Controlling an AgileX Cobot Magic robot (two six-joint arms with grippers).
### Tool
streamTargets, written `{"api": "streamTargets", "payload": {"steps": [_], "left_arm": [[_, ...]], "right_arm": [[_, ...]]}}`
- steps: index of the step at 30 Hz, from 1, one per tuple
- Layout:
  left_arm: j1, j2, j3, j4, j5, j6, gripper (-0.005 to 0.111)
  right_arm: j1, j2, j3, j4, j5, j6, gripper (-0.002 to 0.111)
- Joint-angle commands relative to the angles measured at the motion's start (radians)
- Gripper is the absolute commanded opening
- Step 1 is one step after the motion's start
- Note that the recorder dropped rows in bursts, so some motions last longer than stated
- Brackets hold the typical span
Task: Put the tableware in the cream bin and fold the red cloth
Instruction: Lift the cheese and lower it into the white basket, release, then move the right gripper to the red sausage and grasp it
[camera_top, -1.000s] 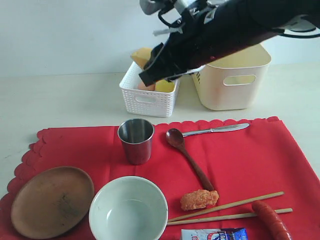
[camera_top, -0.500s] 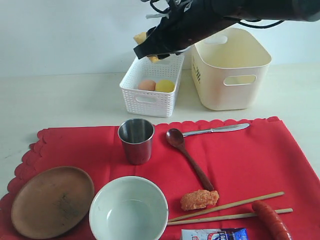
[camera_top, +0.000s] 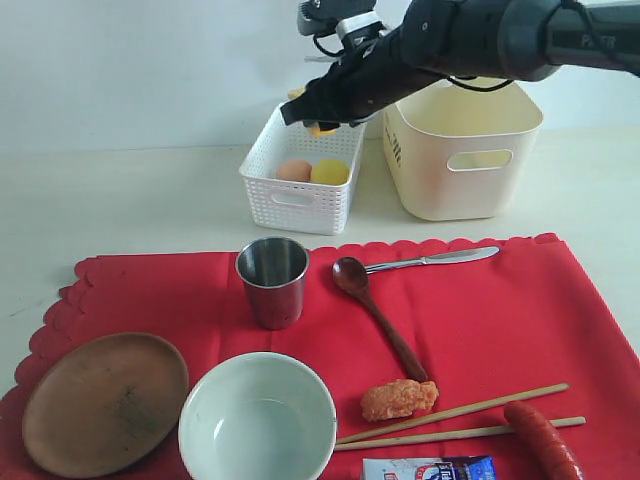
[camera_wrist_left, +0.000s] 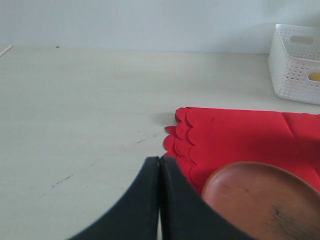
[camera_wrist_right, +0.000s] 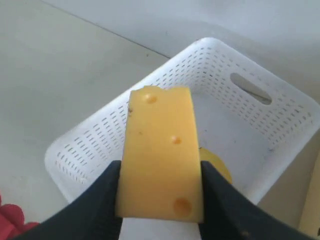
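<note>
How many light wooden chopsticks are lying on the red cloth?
2. One light wooden chopstick lies on the red scalloped cloth, lower right in the exterior view; the second chopstick lies just below it, converging leftward.

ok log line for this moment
right gripper shut on cheese over white basket | left gripper shut, empty | steel cup, bowl on flat red cloth

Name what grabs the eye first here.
The right gripper clamps a yellow cheese wedge above the white perforated basket at the back of the table. In front, the bright red cloth fills the foreground and carries the steel cup, pale bowl and wooden plate. The cream bin stands beside the basket.
</note>
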Motion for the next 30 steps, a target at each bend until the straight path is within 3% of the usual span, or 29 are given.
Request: {"api": "streamTargets", "payload": {"steps": [1,15,30], "left_arm": [[0.004,-0.007,0.000,0.001,-0.010,-0.004,0.000],[0.004,-0.007,0.000,0.001,-0.010,-0.004,0.000],[0.004,-0.007,0.000,0.001,-0.010,-0.004,0.000]], "right_arm": [[-0.003,0.050,-0.035,0.014,-0.011,0.002,0.000],[-0.003,0.127,-0.040,0.014,-0.036,-0.008,0.002],[-0.003,0.125,-0.040,-0.019,-0.015,-0.008,0.049]]}}
